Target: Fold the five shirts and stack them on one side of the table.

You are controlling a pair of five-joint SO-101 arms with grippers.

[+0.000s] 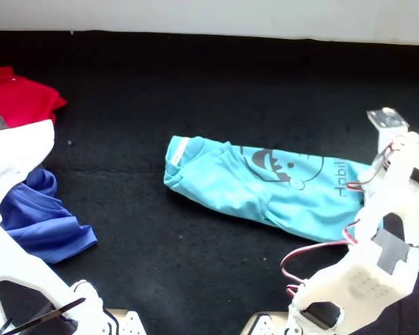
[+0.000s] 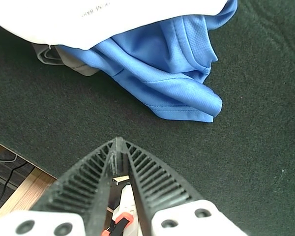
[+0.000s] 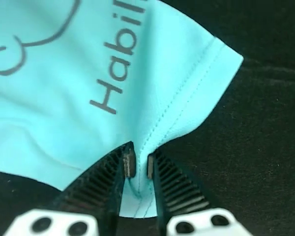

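Turquoise shirt [image 1: 251, 185] with dark grey cartoon graphic and lettering, blue shirt [image 1: 38, 220] plain with fine mesh weave, white shirt [image 1: 17, 153], red shirt [image 1: 17, 98], table cover [image 1: 195, 91] black, arm shells [image 1: 377, 279] white

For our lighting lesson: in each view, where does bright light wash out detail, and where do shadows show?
High view: the white shirt glares, its detail lost. Left wrist view: white shirt glares too; soft shadows mark folds in the blue shirt. Right wrist view: turquoise shirt evenly lit.
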